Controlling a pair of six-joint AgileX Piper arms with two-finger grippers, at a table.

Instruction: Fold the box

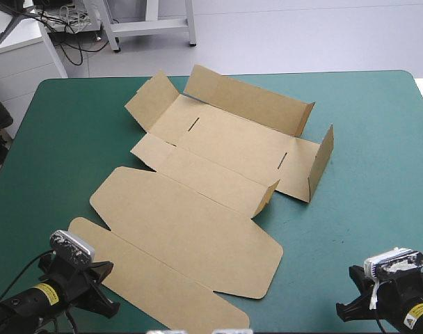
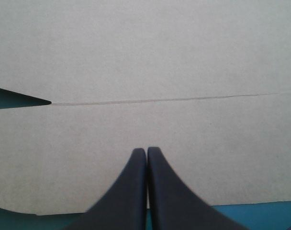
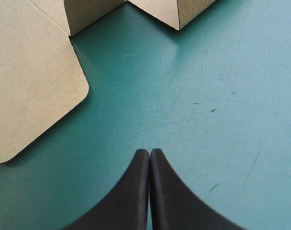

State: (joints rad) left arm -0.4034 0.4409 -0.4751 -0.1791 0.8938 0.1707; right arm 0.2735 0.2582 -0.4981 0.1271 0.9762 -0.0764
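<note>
Two tools: both clenched and empty, each pair of black fingers meeting in one pointed arch.
left tool (image 2: 146, 149): tips pressed together with no board between them, poised over the brown box (image 1: 197, 209); they do not touch the board.
under the left tool: the end flap (image 1: 149, 278) of the lid, lying flat, its free edge crossing beneath the finger bases.
ahead of the left tool: a straight crease (image 2: 174, 99) running across the board, ending to one side in a narrow notch (image 2: 21, 98) of teal-green.
right tool (image 3: 150, 150): tips together over the bare teal-green worktop (image 1: 364, 111), clear of the box.
ahead of the right tool, to its left: the lid's rounded corner (image 3: 73, 86), flat on the cover, near but apart from the tips.
farther ahead of the right tool: raised brown walls (image 3: 93, 14) standing on the cover.
box: mid-worktop, ahead of both tools and between them; lid panel (image 1: 190, 223) flat, tray part beyond it with its long far wall (image 1: 250, 101) and right end wall (image 1: 321, 163) up.
left end flap (image 1: 150, 97): tilted up, open outward.
</note>
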